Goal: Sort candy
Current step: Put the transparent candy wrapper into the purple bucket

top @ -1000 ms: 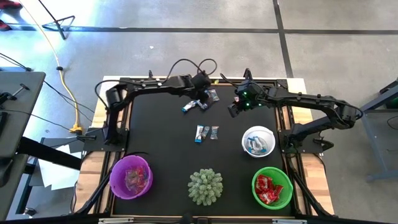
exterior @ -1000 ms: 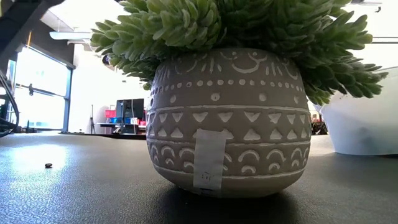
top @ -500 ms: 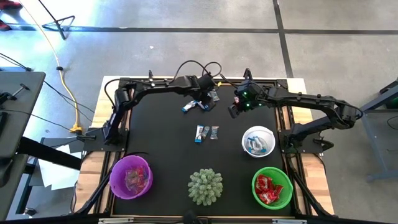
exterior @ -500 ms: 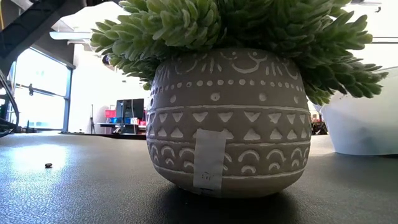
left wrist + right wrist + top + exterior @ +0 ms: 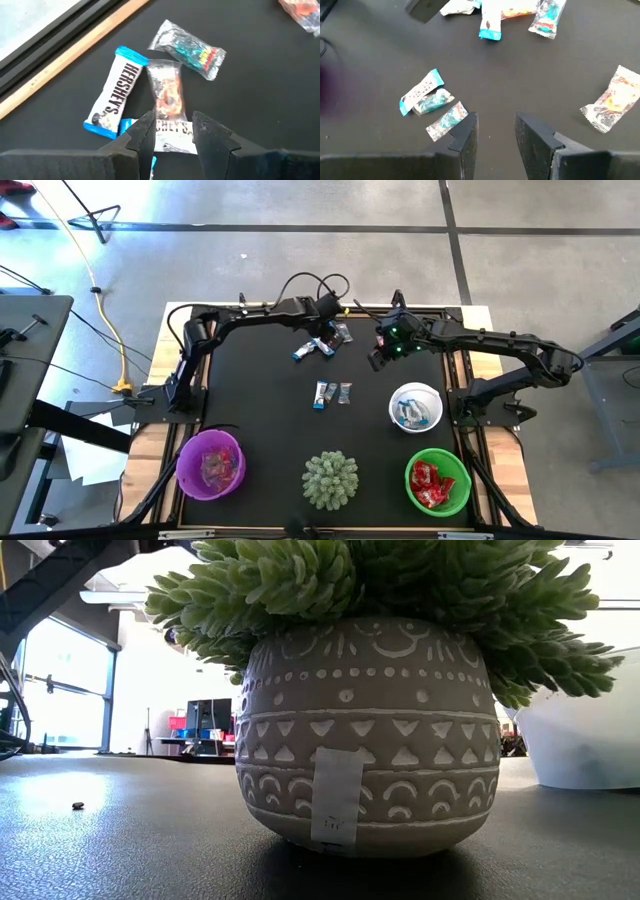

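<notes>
The left pincer (image 5: 172, 131) hangs part-open and empty over the far-edge candy cluster. A clear-wrapped orange candy (image 5: 167, 95) lies straight ahead, its long axis running into the gap between the fingers. The right pincer (image 5: 495, 131), also part-open and empty, waits beside the cluster, farther from this piece.

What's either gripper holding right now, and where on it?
Nothing. The left gripper hovers open above the candy pile; the right gripper is open over bare table.
</notes>
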You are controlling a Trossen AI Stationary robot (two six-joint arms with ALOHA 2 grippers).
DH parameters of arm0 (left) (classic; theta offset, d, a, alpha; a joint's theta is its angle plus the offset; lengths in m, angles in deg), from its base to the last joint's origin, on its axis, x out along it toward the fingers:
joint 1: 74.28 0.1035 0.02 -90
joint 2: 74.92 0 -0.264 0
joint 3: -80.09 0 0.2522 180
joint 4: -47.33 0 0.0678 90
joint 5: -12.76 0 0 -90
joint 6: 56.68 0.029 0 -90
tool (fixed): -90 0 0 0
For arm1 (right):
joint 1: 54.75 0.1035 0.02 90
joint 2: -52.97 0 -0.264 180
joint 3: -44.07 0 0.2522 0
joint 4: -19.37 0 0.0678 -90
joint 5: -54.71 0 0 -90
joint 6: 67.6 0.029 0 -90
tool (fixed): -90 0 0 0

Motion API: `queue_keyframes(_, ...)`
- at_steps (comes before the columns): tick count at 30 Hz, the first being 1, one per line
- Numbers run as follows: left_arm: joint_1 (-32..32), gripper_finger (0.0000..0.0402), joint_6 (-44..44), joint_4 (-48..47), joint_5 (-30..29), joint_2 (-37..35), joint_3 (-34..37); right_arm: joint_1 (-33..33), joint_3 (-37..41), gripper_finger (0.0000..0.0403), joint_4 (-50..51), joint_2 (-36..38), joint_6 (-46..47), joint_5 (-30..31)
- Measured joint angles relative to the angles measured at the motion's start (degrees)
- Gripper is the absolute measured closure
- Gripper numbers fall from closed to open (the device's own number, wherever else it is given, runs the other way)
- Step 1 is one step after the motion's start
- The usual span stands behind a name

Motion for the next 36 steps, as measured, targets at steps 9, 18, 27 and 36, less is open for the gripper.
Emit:
queue_keyframes(9,0.5,0.0284,0.6,1.4,2.5,0.7,0.1,0.0,0.0,0.0279,0.0,0.0,-0.4,-0.8)
queue_keyframes(18,0.7,0.0284,0.2,3.4,3.4,2.5,0.1,0.0,0.0,0.0279,0.0,0.0,-0.5,-0.8)
queue_keyframes(27,0.9,0.0284,0.1,5.1,3.9,4.3,0.1,0.0,0.0,0.0279,0.0,0.0,-0.5,-1.0)
queue_keyframes(36,1.0,0.0284,0.1,4.5,3.7,4.2,0.0,0.0,0.0,0.0279,0.0,0.0,-0.4,-1.0)
